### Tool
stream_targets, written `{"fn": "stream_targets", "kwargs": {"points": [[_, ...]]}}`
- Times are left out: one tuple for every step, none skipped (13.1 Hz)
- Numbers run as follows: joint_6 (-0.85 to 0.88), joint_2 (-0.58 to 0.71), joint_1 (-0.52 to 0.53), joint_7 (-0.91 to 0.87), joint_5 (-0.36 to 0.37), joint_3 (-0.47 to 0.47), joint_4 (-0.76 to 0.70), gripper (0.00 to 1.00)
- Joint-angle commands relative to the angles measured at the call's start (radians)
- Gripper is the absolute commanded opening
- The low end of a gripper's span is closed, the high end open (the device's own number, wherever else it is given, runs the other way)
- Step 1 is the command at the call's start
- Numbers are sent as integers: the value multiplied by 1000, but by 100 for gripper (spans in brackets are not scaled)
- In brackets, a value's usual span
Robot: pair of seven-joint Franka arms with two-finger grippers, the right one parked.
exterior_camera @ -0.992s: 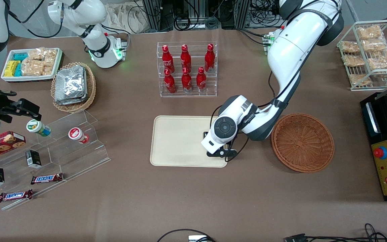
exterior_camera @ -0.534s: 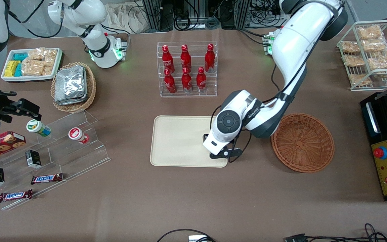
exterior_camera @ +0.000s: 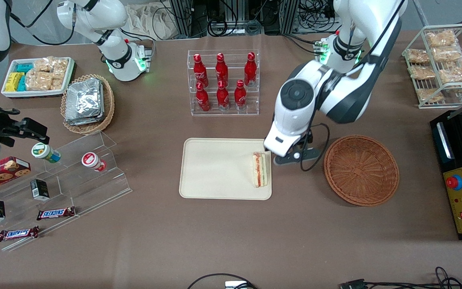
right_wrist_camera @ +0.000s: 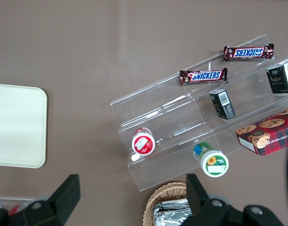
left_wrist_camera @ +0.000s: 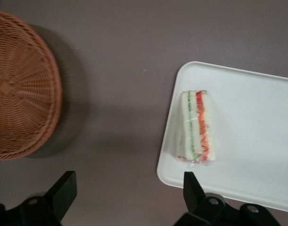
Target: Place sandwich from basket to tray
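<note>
The claw (left_wrist_camera: pixel 127 188) hangs spread and empty above the surface, between basket (left_wrist_camera: pixel 21 89) and tray (left_wrist_camera: pixel 247 141). The sandwich (left_wrist_camera: pixel 196 126) sits at the tray's near rim; a low pass could knock it off.

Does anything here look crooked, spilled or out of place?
Nothing spilled or damaged. The sandwich lies flat in the tray, tight against the rim nearest the empty basket. The gripper hovers open over the table between tray and basket.
</note>
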State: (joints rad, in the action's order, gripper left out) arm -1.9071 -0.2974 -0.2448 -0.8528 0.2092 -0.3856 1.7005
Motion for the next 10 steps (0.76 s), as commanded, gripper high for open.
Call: {"fn": "stream_targets", "kwargs": {"points": [[16, 128, 73, 3, -11, 1, 85, 100], [19, 153, 96, 33, -22, 1, 85, 100], [29, 176, 122, 73, -55, 2, 85, 100], [54, 197, 145, 116, -73, 5, 84, 100], [83, 230, 198, 174, -80, 5, 82, 100], [103, 254, 225, 267, -117, 28, 81, 100], [123, 288, 217, 353, -160, 100, 82, 100], [156, 316, 211, 442, -187, 166, 82, 100], [195, 340, 211, 527, -194, 207, 82, 100], [216, 357, 211, 593, -194, 252, 82, 100]]}}
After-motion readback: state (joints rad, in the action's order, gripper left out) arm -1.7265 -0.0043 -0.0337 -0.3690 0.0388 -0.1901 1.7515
